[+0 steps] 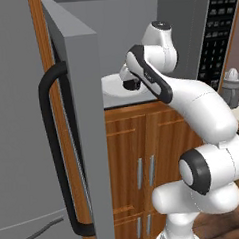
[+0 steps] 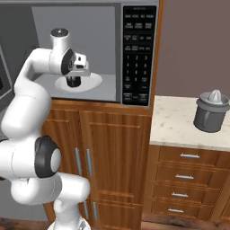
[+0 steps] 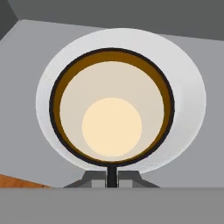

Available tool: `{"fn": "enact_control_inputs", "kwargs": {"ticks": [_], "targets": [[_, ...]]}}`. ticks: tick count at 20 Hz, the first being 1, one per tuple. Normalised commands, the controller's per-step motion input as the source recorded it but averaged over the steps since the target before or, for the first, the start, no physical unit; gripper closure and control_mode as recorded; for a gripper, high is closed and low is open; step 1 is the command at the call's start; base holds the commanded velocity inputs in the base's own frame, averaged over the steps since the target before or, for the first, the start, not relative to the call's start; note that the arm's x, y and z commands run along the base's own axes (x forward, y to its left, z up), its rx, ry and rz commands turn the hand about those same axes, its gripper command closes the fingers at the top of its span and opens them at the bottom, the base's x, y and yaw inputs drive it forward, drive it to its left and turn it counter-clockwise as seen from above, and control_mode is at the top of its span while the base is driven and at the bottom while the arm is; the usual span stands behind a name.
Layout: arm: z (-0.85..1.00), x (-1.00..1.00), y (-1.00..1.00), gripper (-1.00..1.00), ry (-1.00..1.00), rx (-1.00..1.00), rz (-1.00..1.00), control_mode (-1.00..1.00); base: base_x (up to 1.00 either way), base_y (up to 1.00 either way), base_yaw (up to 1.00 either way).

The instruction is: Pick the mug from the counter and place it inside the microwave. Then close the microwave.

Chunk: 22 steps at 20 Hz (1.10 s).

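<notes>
Mug (image 3: 112, 109), black outside with a smooth cream interior, sits over the white round plate (image 3: 186, 96) inside the microwave (image 2: 134, 54); whether it already rests on that plate I cannot tell. The pincer (image 3: 112, 177) is pinched shut on the mug's handle, gripping from above so the cup stays upright and centred on the plate. Left of the plate, the microwave's grey door (image 1: 84, 118) with its curved black handle (image 1: 56, 155) stands wide open. A grey cone-topped juicer (image 2: 211, 111) stands on the speckled beige counter (image 2: 179, 121), well right of the plate.
</notes>
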Motion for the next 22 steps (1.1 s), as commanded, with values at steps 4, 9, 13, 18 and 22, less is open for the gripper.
{"fn": "enact_control_inputs", "kwargs": {"ticks": [4, 9, 13, 18, 22], "targets": [[-0.23, 0.2, 0.03, 1.0, 0.0, -0.01, 0.0, -1.0, 0.0, 0.0, 0.0], [-0.16, 0.27, 0.05, 1.0, 0.0, -0.02, 0.0, -1.0, 0.0, 0.0, 0.0], [-0.08, 0.3, 0.04, 1.0, 0.0, -0.01, 0.0, -1.0, 0.0, 0.0, 0.0], [0.0, 0.09, 0.05, 1.0, 0.0, -0.01, 0.0, -1.0, 0.0, 0.0, 0.0], [0.0, 0.0, 0.0, 1.0, 0.0, 0.0, 0.0, -1.0, 0.0, 0.0, 0.0]]}}
